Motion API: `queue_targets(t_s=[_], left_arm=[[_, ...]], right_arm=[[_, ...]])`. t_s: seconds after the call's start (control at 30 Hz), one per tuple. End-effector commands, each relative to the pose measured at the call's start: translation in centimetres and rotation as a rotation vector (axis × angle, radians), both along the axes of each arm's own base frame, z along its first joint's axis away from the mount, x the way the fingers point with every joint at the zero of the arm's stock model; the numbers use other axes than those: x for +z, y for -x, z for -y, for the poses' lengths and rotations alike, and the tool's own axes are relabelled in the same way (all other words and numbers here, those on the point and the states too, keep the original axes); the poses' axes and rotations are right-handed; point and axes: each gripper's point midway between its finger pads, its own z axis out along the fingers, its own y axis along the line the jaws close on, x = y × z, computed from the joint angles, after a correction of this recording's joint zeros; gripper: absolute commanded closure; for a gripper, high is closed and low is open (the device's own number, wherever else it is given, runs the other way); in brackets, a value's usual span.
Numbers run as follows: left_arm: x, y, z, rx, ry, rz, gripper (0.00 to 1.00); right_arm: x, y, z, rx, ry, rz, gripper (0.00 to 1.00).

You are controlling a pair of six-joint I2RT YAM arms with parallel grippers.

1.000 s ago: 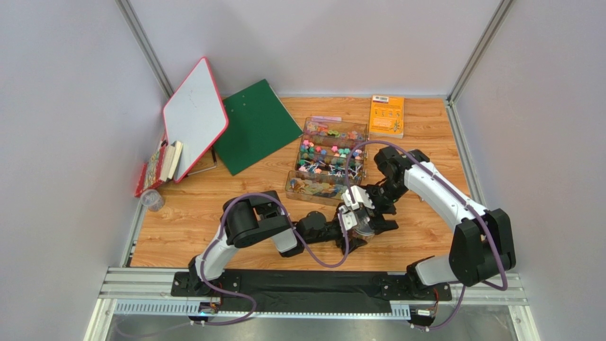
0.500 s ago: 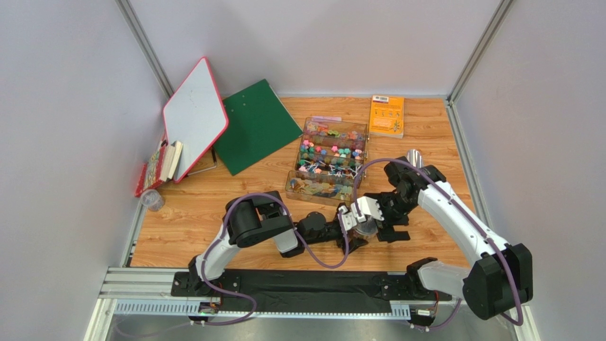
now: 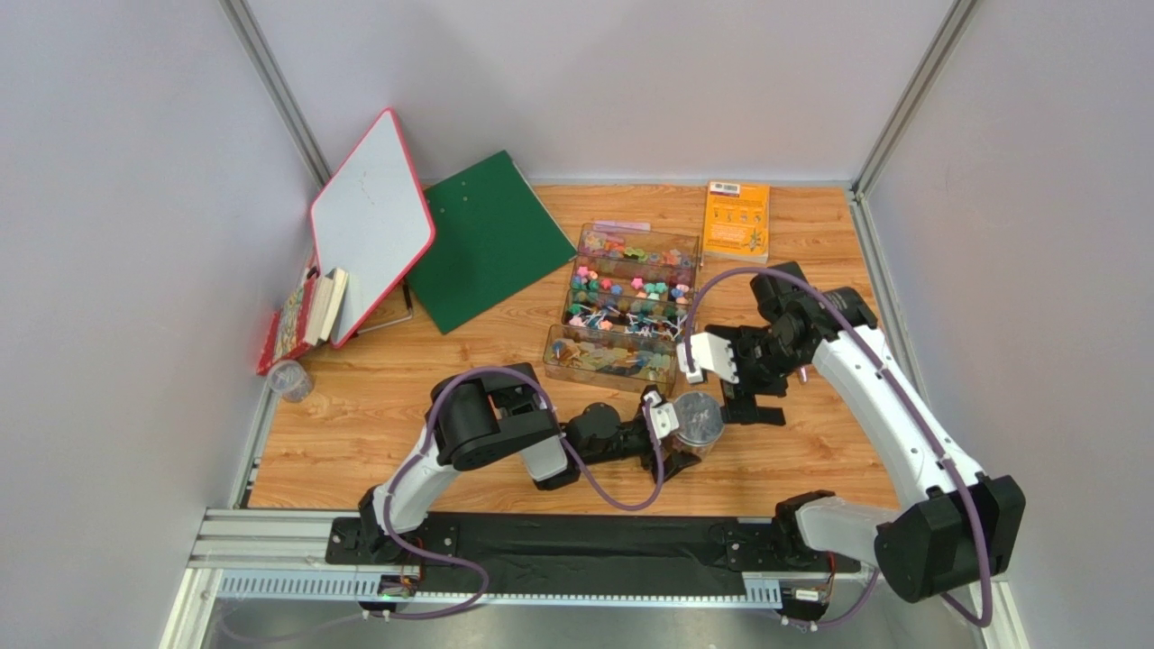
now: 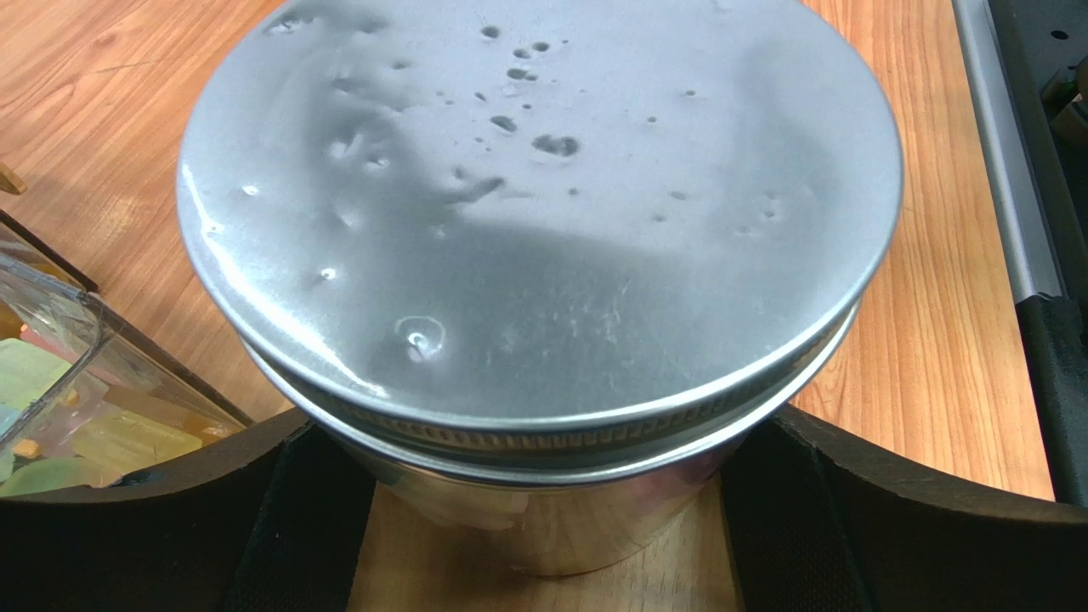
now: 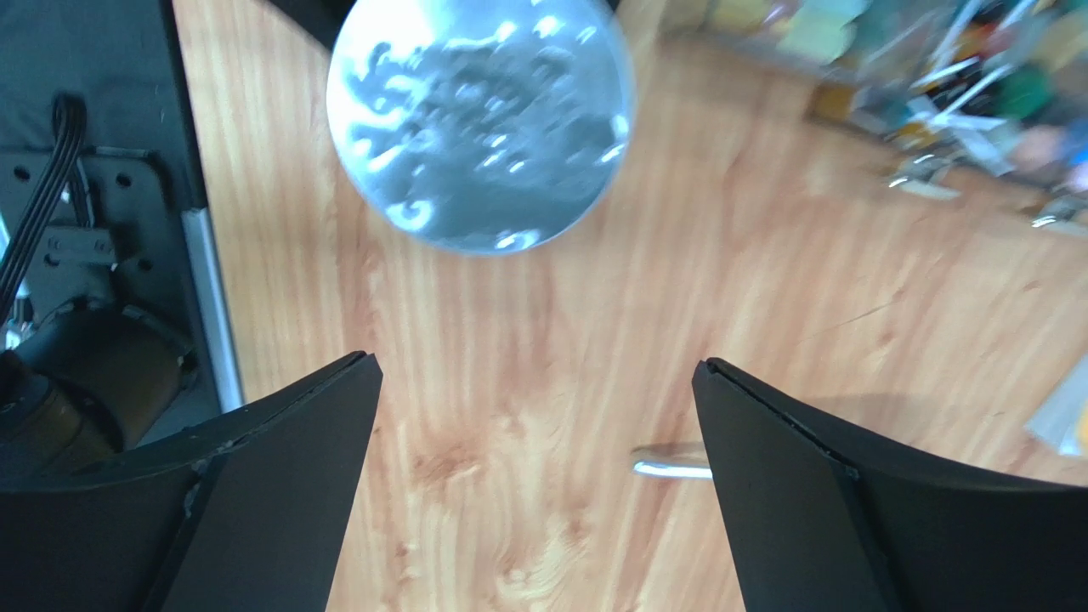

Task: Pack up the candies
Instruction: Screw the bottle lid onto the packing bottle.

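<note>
The candies (image 3: 626, 287) fill a clear compartment box (image 3: 596, 354) at mid table; blurred, they show top right in the right wrist view (image 5: 983, 77) and at the left edge of the left wrist view (image 4: 58, 415). A glass jar with a dented metal lid (image 3: 699, 418) (image 4: 536, 217) (image 5: 479, 121) stands in front of the box. My left gripper (image 3: 673, 436) (image 4: 543, 510) lies low on the table, its pads hugging the jar's sides. Just right of the jar hovers my right gripper (image 3: 732, 383) (image 5: 536, 372), open and empty.
An orange booklet (image 3: 737, 221) lies at the back right. A green clipboard (image 3: 488, 237), a red-rimmed whiteboard (image 3: 370, 223) and some books (image 3: 305, 311) sit at the back left, a small clear cup (image 3: 287, 381) by the left edge. A shiny metal piece (image 5: 667, 467) lies under my right fingers.
My right gripper has drawn back from over the jar toward the right and rear, leaving the lid uncovered. The left arm and the jar have stayed put.
</note>
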Motion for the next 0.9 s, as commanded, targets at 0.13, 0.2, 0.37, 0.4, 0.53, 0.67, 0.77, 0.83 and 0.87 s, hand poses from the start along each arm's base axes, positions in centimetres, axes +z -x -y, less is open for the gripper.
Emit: queue_targets(t_s=[0.13, 0.2, 0.37, 0.4, 0.53, 0.67, 0.77, 0.83, 0.87], left_arm=[[-11.5, 1.2, -6.2, 0.017, -0.42, -0.072, 1.0], [-11.7, 1.1, -6.3, 0.025, -0.434, -0.073, 1.0], [-11.7, 0.9, -6.2, 0.031, -0.435, -0.072, 1.0], [-11.7, 0.9, -6.2, 0.029, -0.435, -0.07, 1.0], [-11.8, 0.7, -6.2, 0.034, -0.437, -0.064, 1.0], [-11.7, 0.4, -6.2, 0.048, -0.439, -0.056, 1.0], [-11.8, 0.4, -6.4, 0.051, -0.442, -0.058, 1.0], [-11.8, 0.4, -6.3, 0.05, -0.44, -0.058, 1.0], [-11.8, 0.4, -6.3, 0.051, -0.44, -0.06, 1.0]], right_arm=[[1.1, 5.6, -1.6, 0.048, -0.05, -0.385, 0.0], [0.7, 6.1, -1.7, 0.074, -0.042, -0.399, 0.0], [-0.1, 7.5, -2.5, 0.133, -0.047, -0.446, 0.0], [-0.1, 7.6, -2.6, 0.136, -0.051, -0.45, 0.0], [-0.3, 7.8, -3.2, 0.141, -0.065, -0.481, 0.0], [-0.8, 7.6, -3.6, 0.138, -0.066, -0.509, 0.0], [-1.2, 7.2, -3.6, 0.134, -0.062, -0.491, 0.0], [-1.6, 7.1, -3.5, 0.128, -0.054, -0.49, 0.0], [-1.7, 7.1, -3.5, 0.127, -0.053, -0.486, 0.0]])
